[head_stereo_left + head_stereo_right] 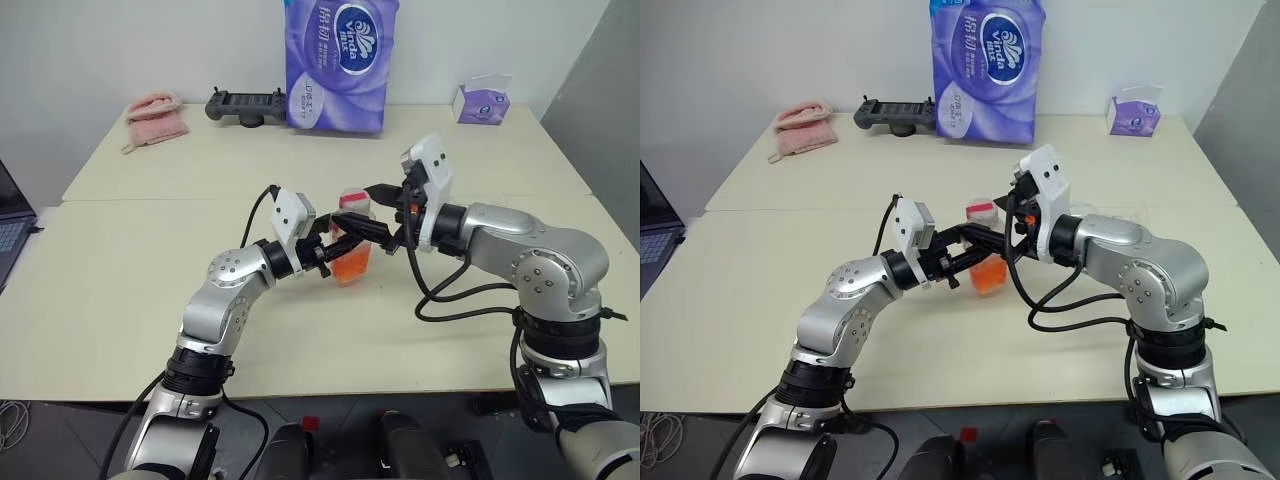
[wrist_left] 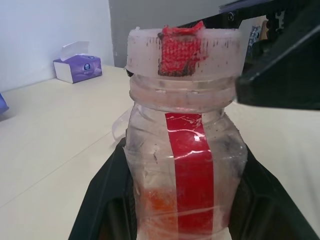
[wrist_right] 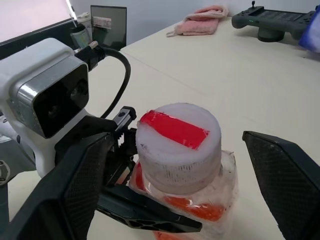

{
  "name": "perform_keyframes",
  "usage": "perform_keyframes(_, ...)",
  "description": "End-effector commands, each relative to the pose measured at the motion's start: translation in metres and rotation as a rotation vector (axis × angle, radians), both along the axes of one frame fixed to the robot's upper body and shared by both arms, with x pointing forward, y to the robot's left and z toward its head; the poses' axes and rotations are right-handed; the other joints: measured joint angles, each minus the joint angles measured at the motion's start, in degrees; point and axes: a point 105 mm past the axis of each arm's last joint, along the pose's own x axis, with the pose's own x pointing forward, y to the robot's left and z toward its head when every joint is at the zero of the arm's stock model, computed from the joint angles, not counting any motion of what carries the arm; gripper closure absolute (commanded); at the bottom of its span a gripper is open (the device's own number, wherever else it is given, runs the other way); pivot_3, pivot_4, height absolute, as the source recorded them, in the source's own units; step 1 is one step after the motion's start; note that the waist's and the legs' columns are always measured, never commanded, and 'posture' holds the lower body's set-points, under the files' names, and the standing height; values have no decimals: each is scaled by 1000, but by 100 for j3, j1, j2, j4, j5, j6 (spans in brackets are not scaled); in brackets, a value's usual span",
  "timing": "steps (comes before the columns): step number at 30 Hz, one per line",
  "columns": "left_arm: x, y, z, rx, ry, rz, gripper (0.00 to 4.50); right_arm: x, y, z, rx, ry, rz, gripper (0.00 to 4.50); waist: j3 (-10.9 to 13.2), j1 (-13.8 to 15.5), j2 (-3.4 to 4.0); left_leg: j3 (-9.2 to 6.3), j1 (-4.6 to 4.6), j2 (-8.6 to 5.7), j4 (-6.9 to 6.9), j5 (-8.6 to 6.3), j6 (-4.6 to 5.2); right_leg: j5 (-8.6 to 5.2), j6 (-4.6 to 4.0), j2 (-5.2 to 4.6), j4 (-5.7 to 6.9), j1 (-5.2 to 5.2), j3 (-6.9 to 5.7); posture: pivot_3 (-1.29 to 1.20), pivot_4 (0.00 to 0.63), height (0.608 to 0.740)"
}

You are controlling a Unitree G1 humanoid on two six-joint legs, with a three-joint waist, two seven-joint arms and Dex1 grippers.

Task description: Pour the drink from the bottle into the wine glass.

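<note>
My left gripper is shut on the bottle, holding it upright just above the table. The bottle is clear plastic with a red label strip, and the orange-red drink fills its lower part. Its whitish cap carries a red patch. My right gripper is open; its black fingers stand on either side of the cap with gaps showing. Of the wine glass I make out a clear curved edge behind the bottle; my right arm hides the rest.
At the back of the table stand a purple tissue pack, a small purple tissue box, a black controller and a pink cloth. A laptop sits at the left edge. A seam joins two tabletops.
</note>
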Motion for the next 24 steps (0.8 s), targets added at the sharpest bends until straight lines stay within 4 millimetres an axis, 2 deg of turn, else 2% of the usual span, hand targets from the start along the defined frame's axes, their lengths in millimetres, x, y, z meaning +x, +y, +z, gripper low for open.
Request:
perform_keyframes(1, -4, 0, 18, -23, -74, -5, 2766, 1, -3, 25, 61, -78, -21, 1136, 0, -1, 0, 0, 0, 0, 0, 0, 0, 0, 0, 1, 0, 0, 0, 0, 150, 740)
perform_keyframes(4, -3, 0, 18, -25, -72, -4, 2766, 0, -3, 27, 68, -75, -11, 2216, 0, -1, 0, 1, 0, 0, 1, 0, 0, 0, 0, 1, -1, 0, 1, 0, 150, 740)
perform_keyframes(6, -3, 0, 18, -26, -71, -4, 2766, 0, -3, 26, 65, -73, -10, 2774, 0, -1, 0, 0, -1, 0, 0, 0, 0, 0, 0, 1, -1, 0, 0, 0, 150, 740)
perform_keyframes(13, -3, 0, 18, -27, -72, -4, 2766, 1, -6, 25, 47, -89, -20, 2772, 0, -1, 0, 0, -1, 0, 0, 0, 0, 0, 0, 0, -1, 0, 0, 0, 150, 740)
perform_keyframes(17, -1, 0, 18, -23, -73, -4, 2766, -8, -13, 41, 50, -158, 46, 2772, 0, -1, 0, 1, -1, -1, 0, 0, 0, 0, 0, 0, -2, 0, 0, 0, 150, 740)
perform_keyframes(21, -2, 1, 14, -13, -66, -7, 2766, -19, -30, 60, 88, -212, 95, 2795, 0, 1, 0, 1, -3, -1, -1, 0, 1, 0, 0, 0, -6, 1, -1, 0, 150, 740)
perform_keyframes(24, -3, 1, 13, -12, -63, -13, 2766, -7, -58, 70, 141, -225, -26, 2795, 0, 5, 0, -1, -3, -1, -2, 0, 1, 0, 0, 0, -6, 1, -2, 0, 150, 740)
